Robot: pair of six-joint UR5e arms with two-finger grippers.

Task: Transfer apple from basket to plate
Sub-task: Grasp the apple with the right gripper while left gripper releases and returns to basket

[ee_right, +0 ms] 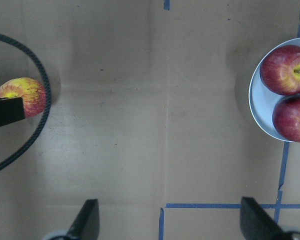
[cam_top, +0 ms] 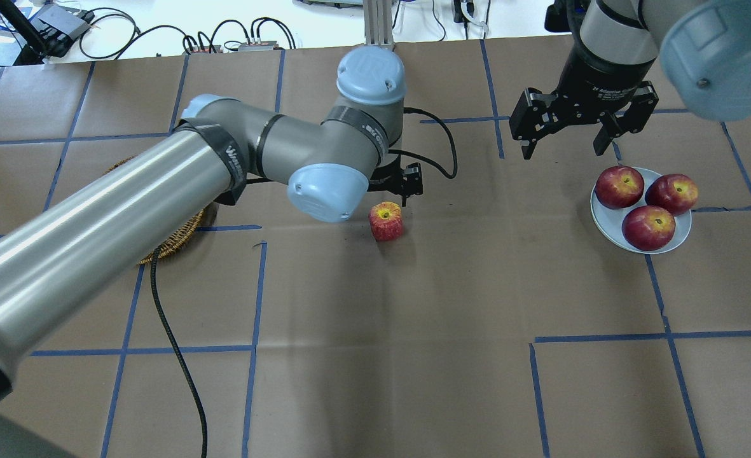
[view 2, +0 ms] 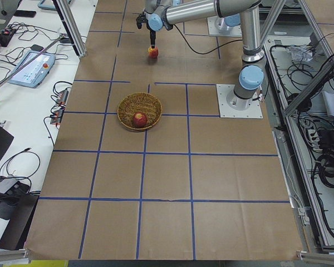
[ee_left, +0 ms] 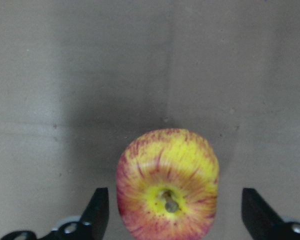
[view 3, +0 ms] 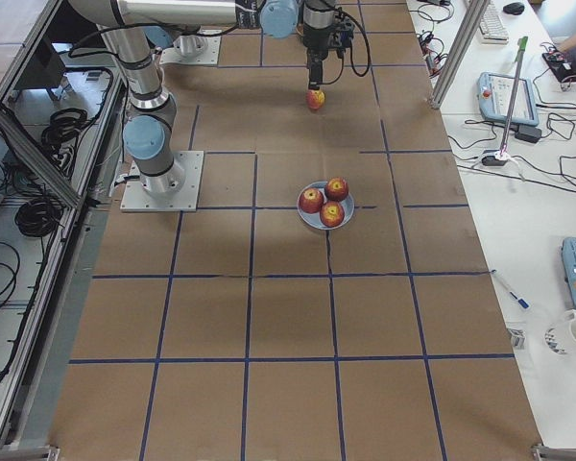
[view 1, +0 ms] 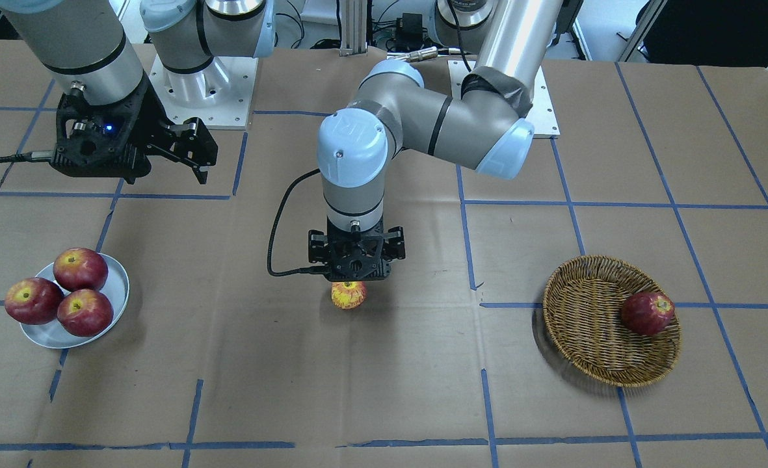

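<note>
The yellow, red-streaked apple (view 1: 348,296) (cam_top: 386,221) sits on the brown paper at mid-table, between basket and plate. My left gripper (view 1: 356,276) is right over it, open. In the left wrist view the apple (ee_left: 167,195) lies between the fingers (ee_left: 97,212) with a gap on each side. The wicker basket (view 1: 585,325) (view 2: 139,103) holds one dark red apple (view 1: 647,313). The pale plate (view 1: 120,279) (cam_top: 604,219) holds three dark red apples (cam_top: 648,227). My right gripper (cam_top: 564,149) (ee_right: 170,225) hangs open and empty above the table, on the far side of the plate.
The left arm's black cable (cam_top: 172,337) trails over the table and loops beside the apple (ee_right: 40,85). In the overhead view the left arm covers most of the basket (cam_top: 178,238). Blue tape lines grid the paper.
</note>
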